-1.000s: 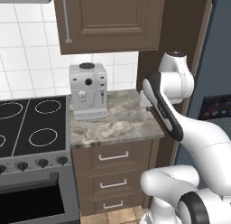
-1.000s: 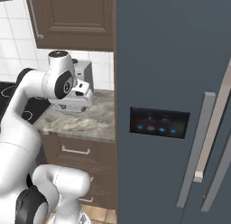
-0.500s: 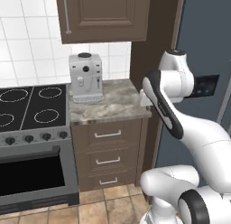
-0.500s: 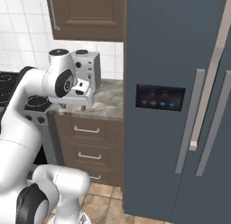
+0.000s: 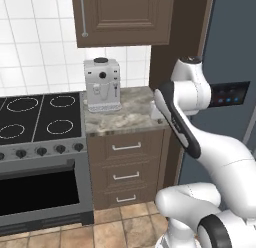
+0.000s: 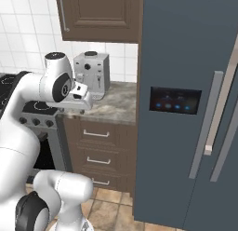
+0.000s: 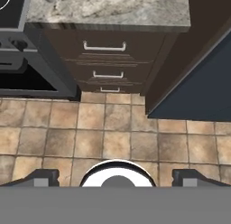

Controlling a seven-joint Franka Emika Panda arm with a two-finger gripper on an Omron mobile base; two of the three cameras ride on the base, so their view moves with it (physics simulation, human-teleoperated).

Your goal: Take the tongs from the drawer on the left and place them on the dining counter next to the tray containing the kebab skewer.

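The base has driven back and to the left since the earlier frames: the whole scene has shifted, and all three drawers now show in both base views. The arm's pose is unchanged.

The drawer (image 5: 127, 146) sits centre in the left base view, shut, topmost of three under the small counter (image 5: 131, 116). The coffee machine (image 5: 101, 85) stands on that counter, upper centre. The stove (image 5: 39, 117) lies at left. The fridge (image 6: 186, 109) fills the right of the right base view.

The gripper (image 7: 116, 178) hangs above the tiled floor (image 7: 117, 128); the fingers (image 7: 41, 177) are spread wide, holding nothing. In the hand view the drawer (image 7: 104, 48) appears upper centre.
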